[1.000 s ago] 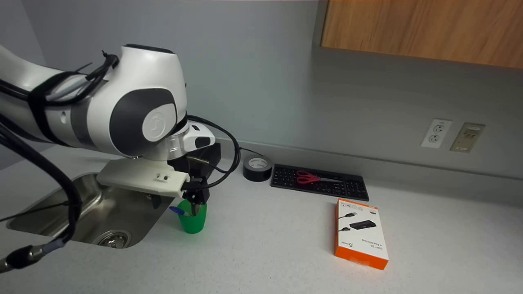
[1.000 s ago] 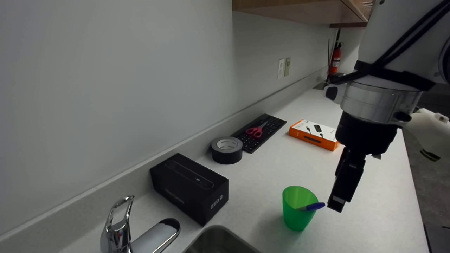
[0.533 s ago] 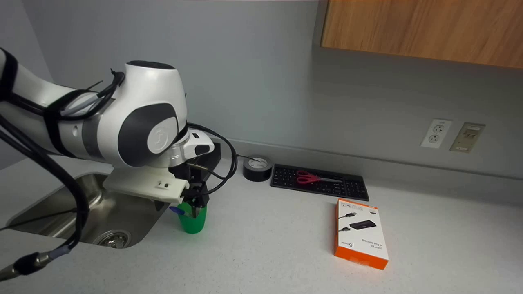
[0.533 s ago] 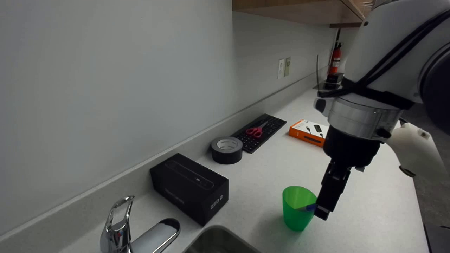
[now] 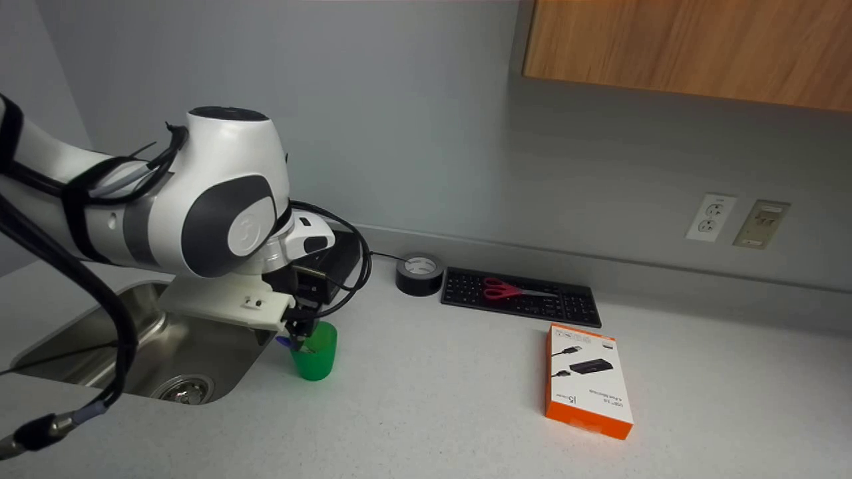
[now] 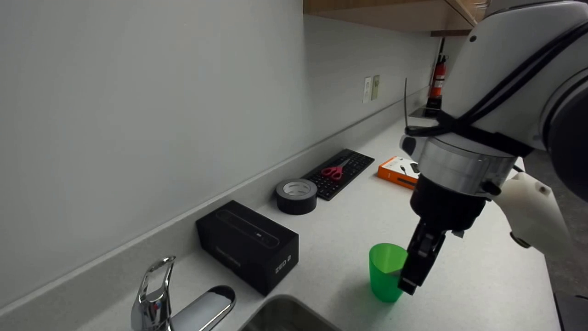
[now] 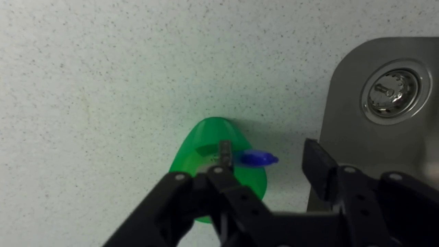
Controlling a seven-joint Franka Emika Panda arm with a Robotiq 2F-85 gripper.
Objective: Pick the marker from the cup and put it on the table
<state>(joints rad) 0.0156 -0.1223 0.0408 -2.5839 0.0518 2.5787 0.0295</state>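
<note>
The green cup (image 5: 318, 360) stands upright on the pale grey table (image 5: 432, 406), beside the sink. It also shows in an exterior view (image 6: 384, 281) and in the wrist view (image 7: 213, 129). The blue marker (image 7: 258, 158) leans in the cup, its blue end sticking out over the rim toward the sink. That end also shows in an exterior view (image 5: 284, 342); elsewhere the gripper hides it. My gripper (image 7: 270, 156) is open, its fingers either side of the blue end. One finger is over the cup's mouth; the other is outside, near the sink edge.
A steel sink (image 5: 236, 374) lies close beside the cup. A black box (image 6: 248, 243), a tape roll (image 6: 296, 196), a keyboard (image 5: 459, 287) with red scissors (image 5: 502, 290) on it stand along the wall. An orange-white box (image 5: 589, 379) lies farther along the table.
My gripper has come down and moved toward the cup and the sink side, so its fingers now straddle the marker's blue end. The cup and marker have not visibly moved.
</note>
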